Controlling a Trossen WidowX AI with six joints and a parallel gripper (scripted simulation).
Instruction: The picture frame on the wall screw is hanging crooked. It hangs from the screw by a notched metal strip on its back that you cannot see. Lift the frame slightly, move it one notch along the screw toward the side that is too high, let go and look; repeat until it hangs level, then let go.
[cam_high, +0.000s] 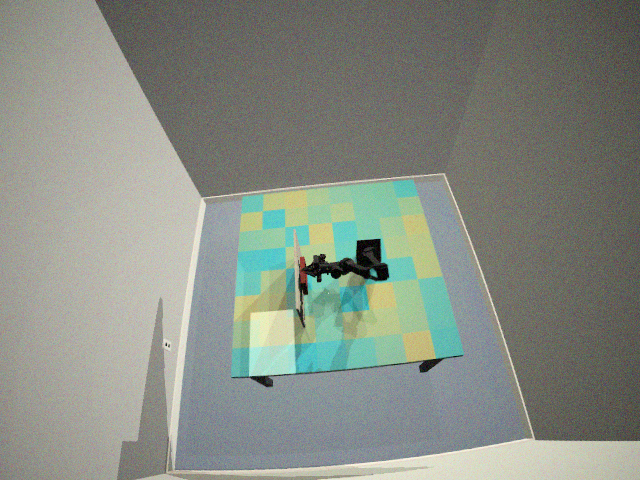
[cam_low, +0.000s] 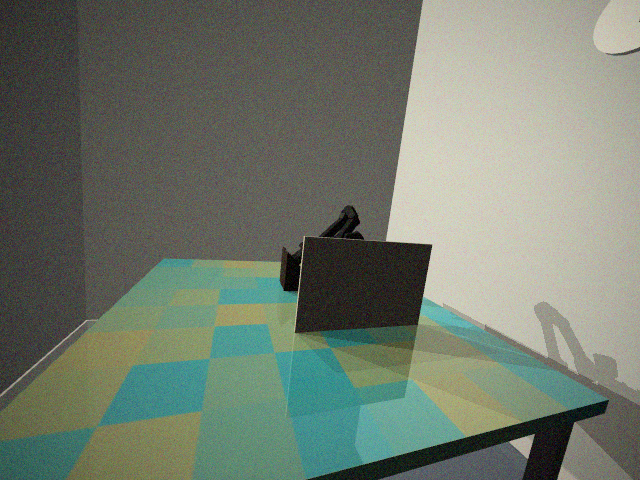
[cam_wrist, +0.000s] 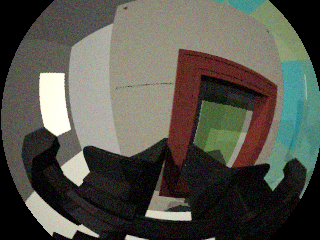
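My claw (cam_high: 306, 270) (cam_wrist: 176, 143) grips the frame (cam_high: 303, 271) (cam_wrist: 185, 100) by its six o'clock edge in my wrist view, against the panel (cam_high: 297, 279) (cam_low: 364, 286) (cam_wrist: 145, 50). I judge this the lifting step; next, a slight raise, then one notch toward the high side.

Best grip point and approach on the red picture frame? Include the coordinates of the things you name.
One bar of the red picture frame (cam_high: 303, 276) (cam_wrist: 184, 95), from the arm's side: the board (cam_high: 297, 253) (cam_low: 364, 284) (cam_wrist: 145, 50) backs it, and the bar is narrow and stands out from it. The claw (cam_high: 306, 270) (cam_wrist: 176, 143) is shut on one now; straddling it, one finger inside the opening, looks right.
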